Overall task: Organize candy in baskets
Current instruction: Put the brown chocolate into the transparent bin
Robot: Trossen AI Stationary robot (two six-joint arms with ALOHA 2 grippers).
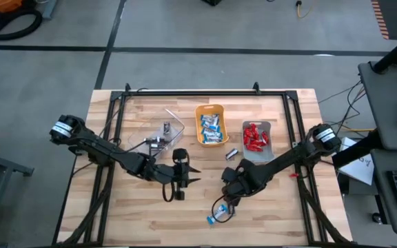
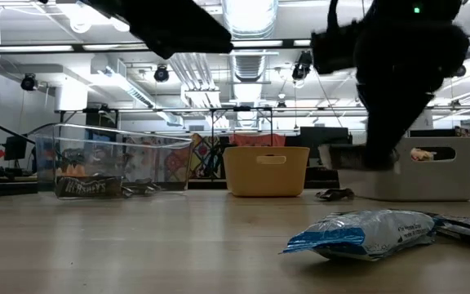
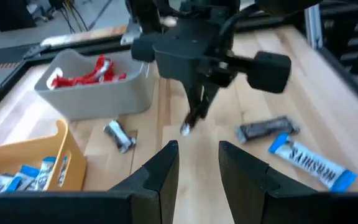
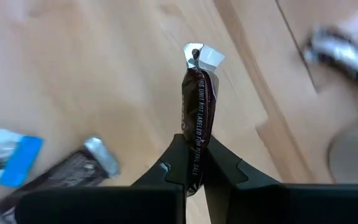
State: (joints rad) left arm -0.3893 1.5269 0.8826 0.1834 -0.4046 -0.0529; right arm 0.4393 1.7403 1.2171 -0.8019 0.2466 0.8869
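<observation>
Now the right gripper pinches a slim, glossy dark bar — crimped foil tip.

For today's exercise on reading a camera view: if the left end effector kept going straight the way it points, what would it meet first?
Probably the right end effector, which hangs straight ahead of the left end effector, shut on a dark candy bar above the table. Depth is hard to judge.

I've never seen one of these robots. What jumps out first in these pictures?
The right gripper, near the table's middle, is pinched shut on a dark-wrapped candy bar lifted off the wood. Behind it stand three baskets in a row: clear, orange full of blue-and-white candies, grey full of red ones. The left gripper hovers nearby, empty.
</observation>
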